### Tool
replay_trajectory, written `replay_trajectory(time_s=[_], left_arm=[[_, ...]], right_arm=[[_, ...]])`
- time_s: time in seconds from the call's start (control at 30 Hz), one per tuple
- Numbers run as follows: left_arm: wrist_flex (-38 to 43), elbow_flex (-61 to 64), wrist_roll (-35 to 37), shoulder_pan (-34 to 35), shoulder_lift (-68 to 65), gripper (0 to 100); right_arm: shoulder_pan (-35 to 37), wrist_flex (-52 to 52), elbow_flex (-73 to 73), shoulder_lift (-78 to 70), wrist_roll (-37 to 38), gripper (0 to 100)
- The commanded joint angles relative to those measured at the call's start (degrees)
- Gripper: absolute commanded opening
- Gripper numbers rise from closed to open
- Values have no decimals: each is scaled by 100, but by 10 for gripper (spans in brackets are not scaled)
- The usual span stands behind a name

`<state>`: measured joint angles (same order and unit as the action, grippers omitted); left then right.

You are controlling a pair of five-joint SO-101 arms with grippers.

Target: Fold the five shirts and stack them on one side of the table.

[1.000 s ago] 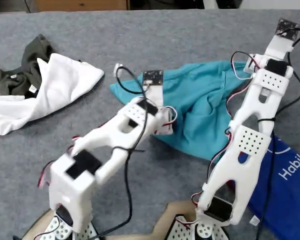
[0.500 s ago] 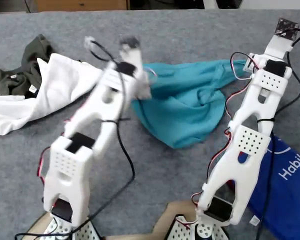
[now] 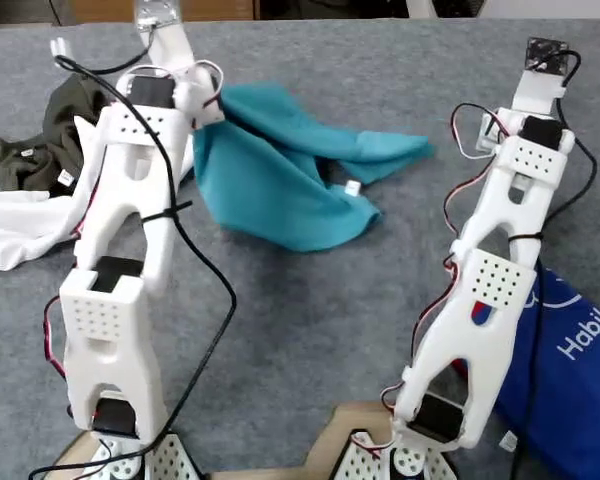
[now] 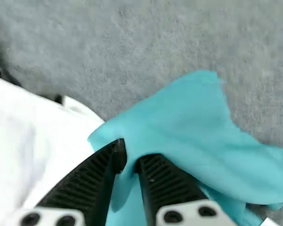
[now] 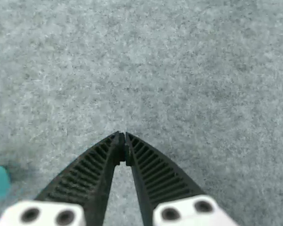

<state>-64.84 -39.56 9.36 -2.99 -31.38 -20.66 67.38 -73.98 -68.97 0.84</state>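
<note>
Between left gripper (image 4: pixel 127 157) jaws, edge of teal shirt (image 3: pixel 280 175) is clamped tight, at far-left part of table (image 3: pixel 310 330), just beside white shirt (image 3: pixel 40 215). Right gripper (image 5: pixel 122 143) jaws are pressed together on nothing, over bare felt. Rest of teal shirt is left crumpled toward centre.

Judged best: grip kept firm, cloth drawn flat, held edge kept off white shirt and dark shirt (image 3: pixel 65 115).

Against second-old picture, left arm is swung from centre to far left and teal shirt is dragged with it, away from right arm. Right arm is hardly shifted.
</note>
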Motion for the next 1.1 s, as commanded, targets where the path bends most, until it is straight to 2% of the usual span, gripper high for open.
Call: replay_trajectory(time_s=[0.0, 0.2, 0.37, 0.53, 0.73, 0.87, 1.07], left_arm=[[149, -299, -26, 9, 57, 67], [-316, -167, 422, -510, 57, 240], [-607, -211, 378, -1029, 127, 247], [-1591, -967, 422, -2110, 101, 247], [-1635, -1292, 1530, -2848, -549, 243], [-1618, -1723, 2295, -2919, -1332, 243], [-1635, -3007, 2892, -2963, -2396, 243]], right_arm=[[84, 18, -242, 40, 53, 5], [84, 18, -224, 40, 53, 5], [92, 18, -215, 40, 53, 5], [84, 18, -215, 31, 53, 5], [40, 18, -215, 31, 53, 5], [40, 18, -215, 31, 53, 5], [40, 18, -215, 31, 62, 5]])
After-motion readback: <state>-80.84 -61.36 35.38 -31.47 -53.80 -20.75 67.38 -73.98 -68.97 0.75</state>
